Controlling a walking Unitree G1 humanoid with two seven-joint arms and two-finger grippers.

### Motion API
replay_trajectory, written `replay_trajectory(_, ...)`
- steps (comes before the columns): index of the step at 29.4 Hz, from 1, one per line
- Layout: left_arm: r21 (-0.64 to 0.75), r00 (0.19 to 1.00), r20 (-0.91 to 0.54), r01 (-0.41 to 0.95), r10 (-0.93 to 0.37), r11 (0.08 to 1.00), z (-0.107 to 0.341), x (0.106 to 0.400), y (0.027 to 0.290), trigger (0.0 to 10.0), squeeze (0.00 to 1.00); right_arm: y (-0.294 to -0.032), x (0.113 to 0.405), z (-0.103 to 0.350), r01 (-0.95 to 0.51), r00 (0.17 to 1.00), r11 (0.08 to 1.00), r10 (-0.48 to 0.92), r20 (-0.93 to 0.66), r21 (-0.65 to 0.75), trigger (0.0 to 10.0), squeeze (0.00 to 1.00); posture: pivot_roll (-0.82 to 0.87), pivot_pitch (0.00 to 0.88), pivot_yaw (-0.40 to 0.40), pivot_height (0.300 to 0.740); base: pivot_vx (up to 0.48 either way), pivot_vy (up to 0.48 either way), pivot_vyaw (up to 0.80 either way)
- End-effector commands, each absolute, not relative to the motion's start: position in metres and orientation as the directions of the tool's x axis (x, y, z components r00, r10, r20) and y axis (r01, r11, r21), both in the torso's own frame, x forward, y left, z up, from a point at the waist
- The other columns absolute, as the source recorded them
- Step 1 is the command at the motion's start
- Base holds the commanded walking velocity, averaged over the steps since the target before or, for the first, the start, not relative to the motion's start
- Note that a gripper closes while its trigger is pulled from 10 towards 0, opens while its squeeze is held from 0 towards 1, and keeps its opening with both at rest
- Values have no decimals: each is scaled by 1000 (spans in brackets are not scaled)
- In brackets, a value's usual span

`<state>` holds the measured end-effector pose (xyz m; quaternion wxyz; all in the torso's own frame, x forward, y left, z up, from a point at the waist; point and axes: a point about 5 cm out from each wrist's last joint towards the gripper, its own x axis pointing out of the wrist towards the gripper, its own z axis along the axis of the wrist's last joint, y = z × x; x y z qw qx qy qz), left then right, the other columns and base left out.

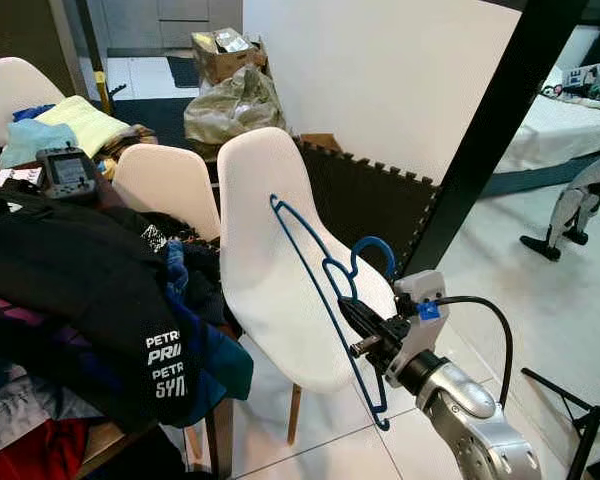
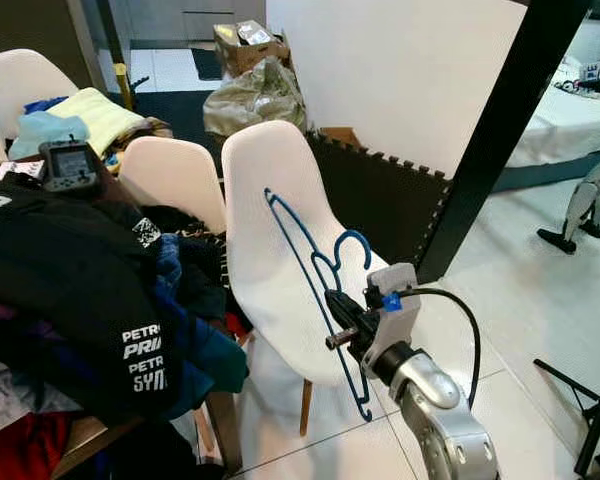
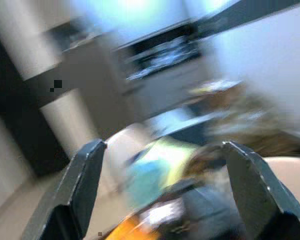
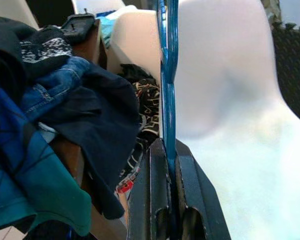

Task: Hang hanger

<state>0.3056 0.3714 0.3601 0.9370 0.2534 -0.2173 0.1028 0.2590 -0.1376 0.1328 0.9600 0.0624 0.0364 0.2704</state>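
While no rail appears, the right gripper point(image 1: 355, 322) at lower centre clamps the blue hanger point(image 1: 315, 270), unhung; left gripper point(image 3: 165, 195) gapes.

Silver right arm point(image 1: 475, 420), black cable, blue tag, blk fingers.

one blue hanger point(image 1: 320, 290), four white chairs point(image 1: 280, 260)

I saw a lived-in home: white dining chairs point(image 1: 280, 260) stood beside a clothes-heaped table point(image 1: 100, 440), with a bed point(image 1: 560, 130) beyond them.
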Motion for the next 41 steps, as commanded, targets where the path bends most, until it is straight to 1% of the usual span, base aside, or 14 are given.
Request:
replay_trajectory(1,478,905,416,-130,-93,869,358,313,347,10000,1000,-142,258,129,-500,857,851,513,-52,159,10000,0,37,43,-46,740,0,0,0)
replay_trajectory(4,475,888,407,-6,-213,880,362,310,334,10000,1000,-142,258,129,-500,857,851,513,-52,160,10000,0,37,43,-46,740,0,0,0)
replay_trajectory(5,462,849,405,131,-340,877,368,303,321,10000,0,-142,258,129,-500,856,850,514,-52,162,10000,0,40,45,-47,740,0,0,0)
replay_trajectory(7,430,721,401,397,-566,811,375,285,292,10000,0,-142,258,129,-501,856,849,515,-50,169,10000,0,46,47,-47,740,0,0,0)
replay_trajectory(14,405,717,373,445,-589,799,362,290,275,10000,0,-143,259,129,-500,857,849,513,-45,171,10000,0,46,49,-44,740,0,0,0)
replay_trajectory(17,370,734,325,482,-597,794,334,300,251,10000,0,-143,259,130,-497,859,851,510,-41,172,10000,0,46,50,-45,740,0,0,0)
replay_trajectory(18,267,745,302,533,-595,803,305,306,227,10000,0,-144,260,130,-495,861,852,508,-39,174,10000,0,47,49,-46,740,0,0,0)
replay_trajectory(20,267,745,302,533,-595,803,305,306,227,10000,0,-144,260,130,-495,861,852,508,-39,174,10000,0,47,49,-46,740,0,0,0)
replay_trajectory(22,178,756,264,572,-599,801,281,306,200,10000,0,-144,261,131,-493,861,852,506,-37,174,10000,0,48,49,-47,740,0,0,0)
replay_trajectory(23,178,756,264,572,-599,801,281,306,200,10000,0,-144,261,131,-493,861,852,506,-37,174,10000,0,48,49,-47,740,0,0,0)
replay_trajectory(24,118,748,237,612,-620,782,265,302,174,10000,0,-145,261,131,-492,862,853,505,-36,174,10000,0,46,49,-48,740,0,0,0)
replay_trajectory(27,97,741,229,628,-631,772,261,299,165,10000,0,-145,261,131,-492,862,853,505,-36,174,10000,0,46,49,-48,740,0,0,0)
replay_trajectory(30,23,715,226,676,-662,737,249,290,130,10000,0,-145,261,132,-486,866,855,499,-33,178,10000,0,48,50,-48,740,-291,0,0)
replay_trajectory(41,9,733,233,656,-639,755,252,288,124,10000,0,-146,261,132,-482,868,858,495,-35,175,10000,0,45,52,-44,740,-297,0,0)
